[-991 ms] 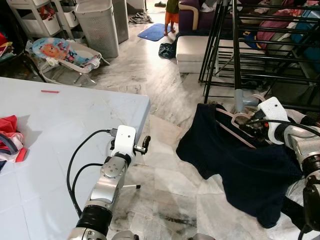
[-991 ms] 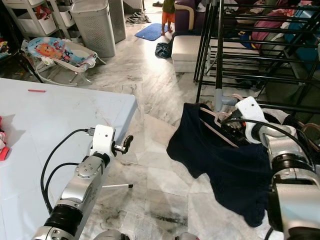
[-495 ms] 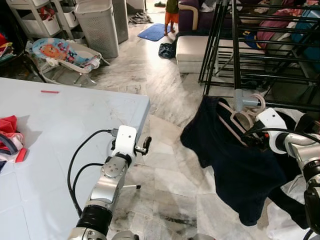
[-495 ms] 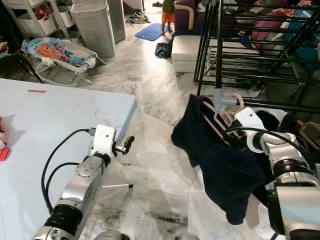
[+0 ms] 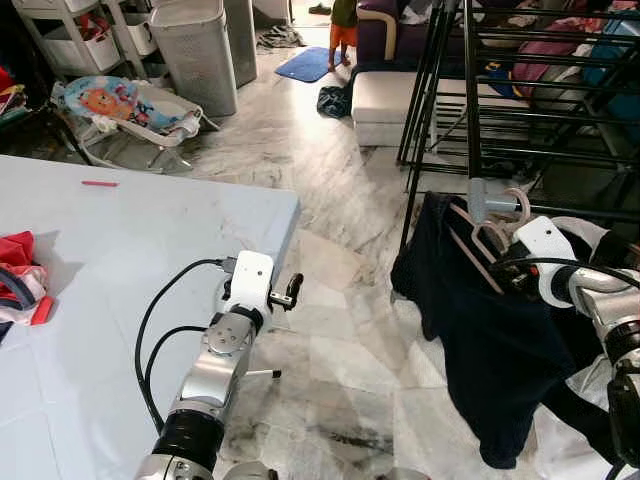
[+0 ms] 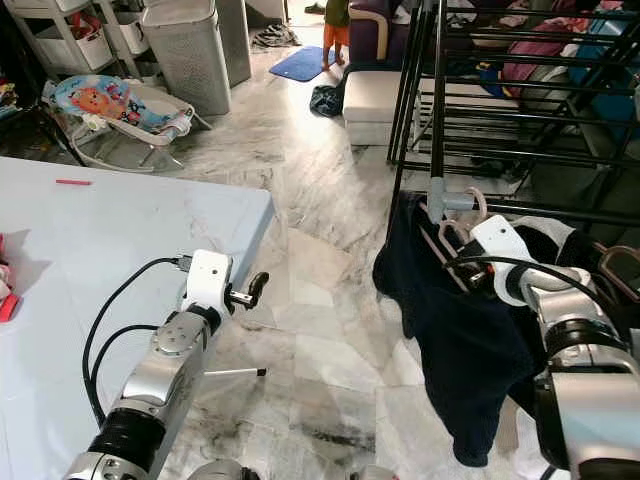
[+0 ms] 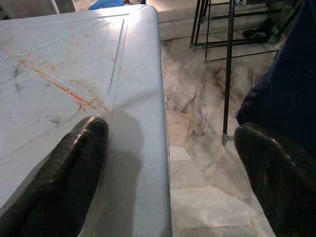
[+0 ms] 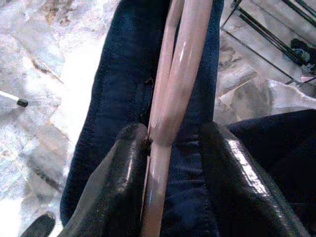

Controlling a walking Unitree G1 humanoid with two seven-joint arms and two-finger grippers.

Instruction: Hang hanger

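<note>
Garment [image 5: 480, 340] swung rackward; right claw [image 8: 168, 148] pinching hanger [image 8: 177, 74].

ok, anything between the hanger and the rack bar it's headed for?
Nothing visible. The right gripper holds the pink hanger with the dark garment right by the black drying rack; its hook sits beside the rack's grey joint. Whether it is already on the bar cannot be told.
</note>
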